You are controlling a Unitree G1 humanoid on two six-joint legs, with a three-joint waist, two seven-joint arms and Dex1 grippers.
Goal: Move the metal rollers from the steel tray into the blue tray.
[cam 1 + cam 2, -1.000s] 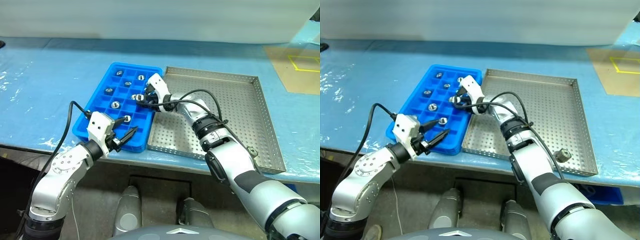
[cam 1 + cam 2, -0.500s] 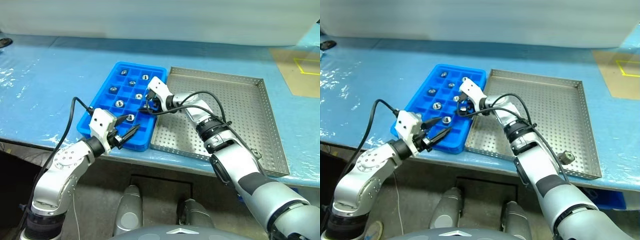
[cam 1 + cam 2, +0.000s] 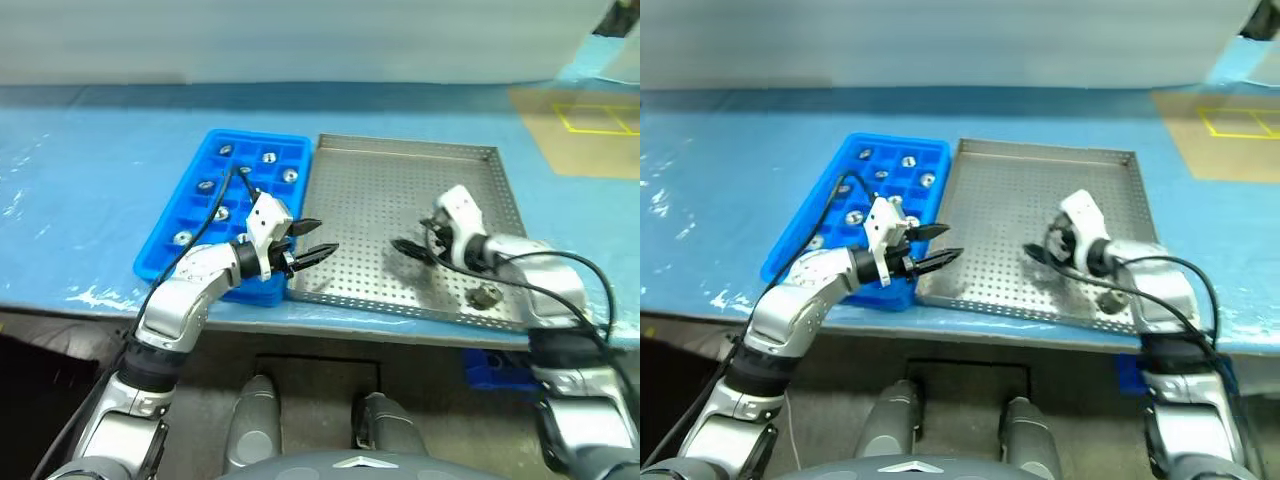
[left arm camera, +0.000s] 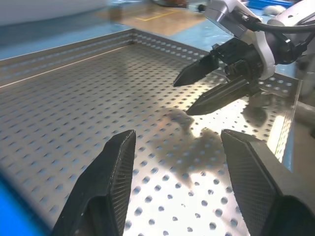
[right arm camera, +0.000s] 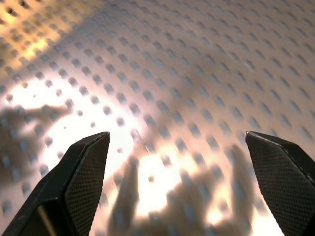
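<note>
The steel tray [image 3: 380, 190] lies in the middle of the table with the blue tray [image 3: 258, 135] against its left side. Several metal rollers [image 3: 289, 175] sit in the blue tray's cells. One metal roller [image 3: 485, 296] lies near the steel tray's front right corner. My left gripper [image 3: 326, 235] hovers open and empty over the steel tray's left front edge, pointing right. Just left of the lone roller, my right gripper [image 3: 402, 247] stands open and empty above the perforated floor [image 5: 187, 98]. The left wrist view shows the right gripper [image 4: 184, 96] facing my left fingers [image 4: 113, 187].
Blue sheeting [image 3: 80, 170] covers the table around both trays. My left arm's black cable [image 3: 222, 195] loops over the blue tray. A tan board with yellow tape [image 3: 575, 125] lies at the back right. The table's front edge runs just below the trays.
My right gripper has opened, left the blue tray and swung right over the steel tray. My left gripper has moved right to the steel tray's edge. The camera has shifted too.
</note>
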